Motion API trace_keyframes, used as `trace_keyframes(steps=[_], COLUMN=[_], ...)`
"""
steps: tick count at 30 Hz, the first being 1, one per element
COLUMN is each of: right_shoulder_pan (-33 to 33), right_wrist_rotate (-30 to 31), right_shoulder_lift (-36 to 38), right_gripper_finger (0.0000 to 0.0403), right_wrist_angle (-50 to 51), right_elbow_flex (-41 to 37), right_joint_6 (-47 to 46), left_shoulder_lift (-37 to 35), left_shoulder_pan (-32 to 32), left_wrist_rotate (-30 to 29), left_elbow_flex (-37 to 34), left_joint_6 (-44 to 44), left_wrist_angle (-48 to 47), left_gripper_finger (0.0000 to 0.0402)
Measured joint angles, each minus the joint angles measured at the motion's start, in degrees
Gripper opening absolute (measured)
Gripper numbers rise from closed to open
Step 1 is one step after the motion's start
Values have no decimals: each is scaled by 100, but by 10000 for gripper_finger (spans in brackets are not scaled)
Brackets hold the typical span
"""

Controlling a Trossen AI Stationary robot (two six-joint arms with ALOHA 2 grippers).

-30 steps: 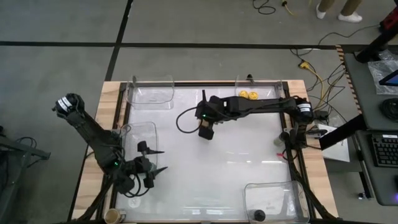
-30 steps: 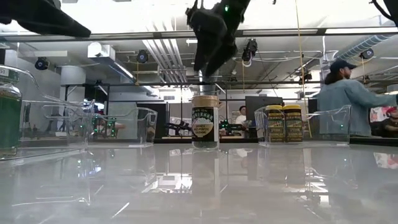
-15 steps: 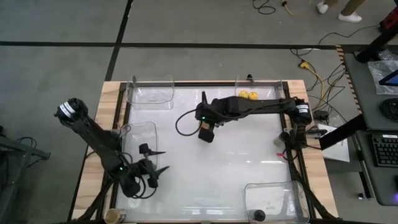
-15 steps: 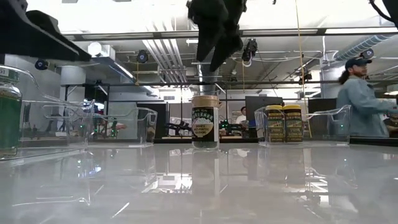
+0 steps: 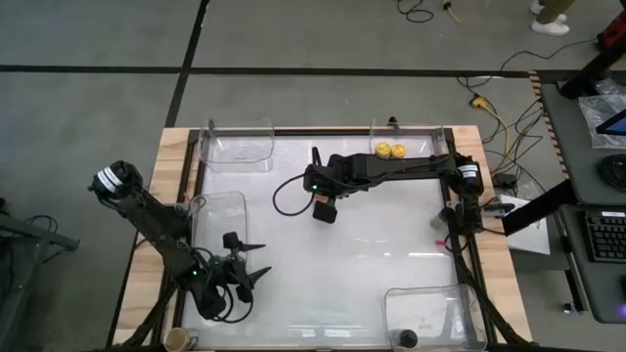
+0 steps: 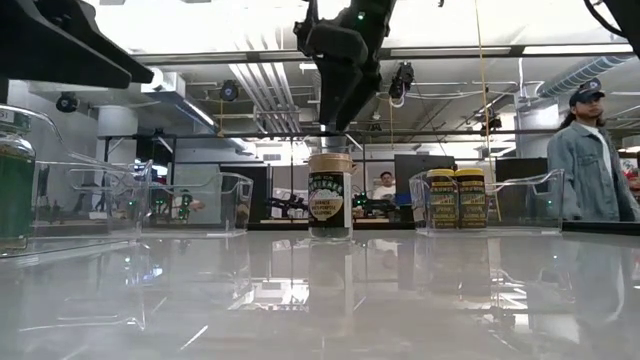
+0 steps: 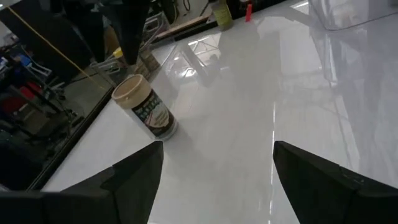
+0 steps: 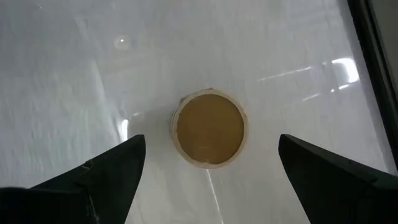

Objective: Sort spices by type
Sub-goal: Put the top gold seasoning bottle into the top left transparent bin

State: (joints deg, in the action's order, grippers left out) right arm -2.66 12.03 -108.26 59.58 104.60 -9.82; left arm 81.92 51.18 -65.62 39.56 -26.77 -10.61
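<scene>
A spice jar with a tan lid (image 6: 331, 196) stands upright on its base on the white table, near the middle. It also shows in the left wrist view as the tan-lidded jar (image 7: 144, 114) and in the right wrist view as the tan lid (image 8: 209, 129). My right gripper (image 6: 335, 125) hangs open just above that lid, fingers pointing down, touching nothing. My left gripper (image 5: 258, 260) is open over the near left of the table, empty. Two yellow-lidded jars (image 5: 391, 149) stand in the far right bin. A green jar (image 6: 15, 195) stands in the left bin.
Clear plastic bins stand at the far left (image 5: 238, 147), the far right (image 5: 430, 147), the left side (image 5: 220, 210) and the near right (image 5: 435, 313); the last holds a black-lidded jar (image 5: 407, 338). A person (image 6: 590, 160) stands in the room behind the table.
My left gripper has sunk a little and gone toward the table's near edge, staying open. My right gripper has sunk very slightly over the tan-lidded jar, which has not moved.
</scene>
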Motion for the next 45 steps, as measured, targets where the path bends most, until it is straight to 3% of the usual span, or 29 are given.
trace_keyframes(steps=[15, 32, 41, 45], right_shoulder_pan=[-120, -138, -125, -114], right_wrist_rotate=[-9, -19, -61, -61], right_shoulder_lift=[-339, -171, -176, -167], right_gripper_finger=[359, 359, 359, 359], right_wrist_angle=[-323, -248, 1096, 894], right_elbow_flex=[-83, -76, -84, -260], right_joint_6=[-78, -44, -106, -44], left_shoulder_lift=[-37, -41, -43, -43], left_shoulder_pan=[0, 0, -1, 0], left_wrist_rotate=[-29, 12, 17, 18], left_elbow_flex=[7, 5, 5, 5], left_joint_6=[-76, -93, -139, -139], left_wrist_angle=[-11, -37, -53, -52], left_gripper_finger=[288, 288, 288, 288])
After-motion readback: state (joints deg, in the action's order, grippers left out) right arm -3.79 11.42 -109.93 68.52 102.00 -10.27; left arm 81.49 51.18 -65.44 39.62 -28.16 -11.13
